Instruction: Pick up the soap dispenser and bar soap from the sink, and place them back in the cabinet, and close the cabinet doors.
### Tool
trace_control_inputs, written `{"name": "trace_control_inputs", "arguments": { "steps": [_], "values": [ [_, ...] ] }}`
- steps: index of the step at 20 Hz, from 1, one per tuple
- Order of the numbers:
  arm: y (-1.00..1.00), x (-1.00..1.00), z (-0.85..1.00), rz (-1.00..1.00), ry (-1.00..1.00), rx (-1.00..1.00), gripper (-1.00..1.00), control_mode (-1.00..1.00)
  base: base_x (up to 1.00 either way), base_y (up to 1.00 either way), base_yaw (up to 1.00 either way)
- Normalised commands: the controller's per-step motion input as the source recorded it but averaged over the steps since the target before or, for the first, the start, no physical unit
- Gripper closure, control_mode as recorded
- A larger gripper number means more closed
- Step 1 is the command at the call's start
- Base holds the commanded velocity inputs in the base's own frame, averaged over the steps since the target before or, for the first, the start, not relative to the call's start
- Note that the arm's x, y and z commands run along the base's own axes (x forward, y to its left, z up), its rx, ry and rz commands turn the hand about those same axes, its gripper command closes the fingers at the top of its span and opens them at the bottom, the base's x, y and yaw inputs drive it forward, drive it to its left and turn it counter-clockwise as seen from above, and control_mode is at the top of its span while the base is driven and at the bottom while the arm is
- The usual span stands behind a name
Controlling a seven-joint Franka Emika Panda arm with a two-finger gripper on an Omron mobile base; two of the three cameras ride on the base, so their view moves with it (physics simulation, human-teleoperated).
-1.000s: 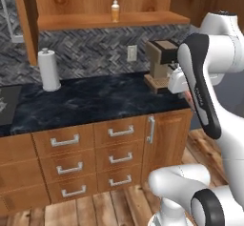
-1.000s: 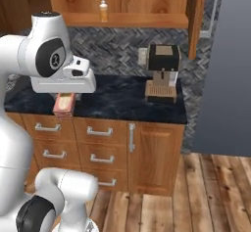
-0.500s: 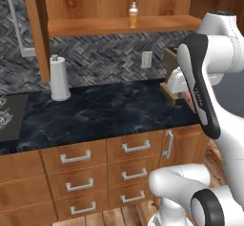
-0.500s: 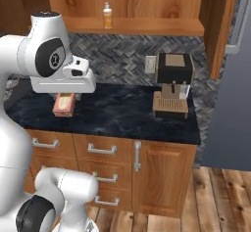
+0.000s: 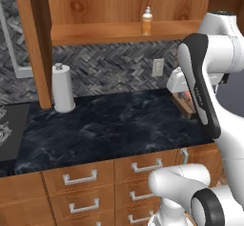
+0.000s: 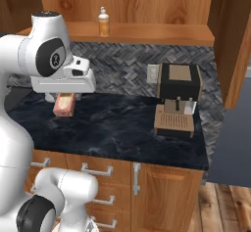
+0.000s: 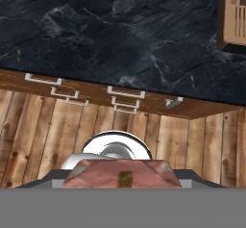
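My gripper (image 6: 65,98) hangs in front of the dark counter, shut on the bar soap (image 6: 64,106), a reddish-brown block with a paler face. The hand view has the bar soap (image 7: 120,173) between the jaws, above the drawers and wooden floor. The soap dispenser (image 5: 147,22), an amber bottle with a white pump, stands upright on the cabinet shelf (image 5: 105,31); the right base view also has the soap dispenser (image 6: 103,22) there. One cabinet door (image 5: 35,44) stands open on the left, another cabinet door (image 6: 236,40) on the right. A corner of the black sink (image 5: 12,125) lies at the far left.
A white paper-towel roll (image 5: 63,87) stands against the backsplash near the open left door. A coffee machine (image 6: 177,99) sits on the right of the counter (image 6: 117,128). Drawers with silver handles (image 5: 80,177) run below.
The whole scene has slid downward in both base views and grown larger, so the base has moved. The bar soap stays held in the gripper; the dispenser stays on the shelf.
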Motion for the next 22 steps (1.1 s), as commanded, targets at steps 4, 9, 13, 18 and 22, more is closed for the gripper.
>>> {"name": "trace_control_inputs", "arguments": {
  "steps": [4, 9, 13, 18, 22],
  "values": [
    [0.00, 0.00, 0.00, 0.00, 0.00, 0.00, 1.00, 1.00, 0.54, 0.01, 0.01],
    [0.00, 0.00, 0.00, 0.00, 0.00, 0.00, 1.00, 1.00, 0.53, 0.00, 0.00],
    [0.00, 0.00, 0.00, 0.00, 0.00, 0.00, 1.00, 1.00, 0.42, 0.00, 0.00],
    [0.00, 0.00, 0.00, 0.00, 0.00, 0.00, 1.00, 1.00, 0.41, 0.00, 0.00],
    [0.00, 0.00, 0.00, 0.00, 0.00, 0.00, 1.00, 1.00, 0.30, 0.00, 0.00]
  ]
}}
